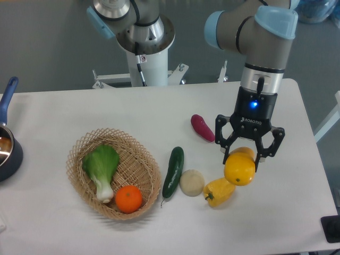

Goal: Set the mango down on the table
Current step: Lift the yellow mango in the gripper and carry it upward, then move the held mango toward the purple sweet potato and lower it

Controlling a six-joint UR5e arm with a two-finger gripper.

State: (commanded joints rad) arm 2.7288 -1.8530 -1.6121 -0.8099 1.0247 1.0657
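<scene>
I see the mango (pixel 239 169) directly under the gripper (pixel 241 163), pinched between its two fingers, above the table (pixel 133 117) near the right edge. Its long axis points toward the camera (I judge so, it looks round). It is glossy yellow-orange, just beside the yellow pepper (pixel 218 192).

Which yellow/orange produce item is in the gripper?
The mango, smooth yellow-orange, held between the gripper's fingers. The lumpy yellow bell pepper lies on the table; the round orange sits in the basket.
</scene>
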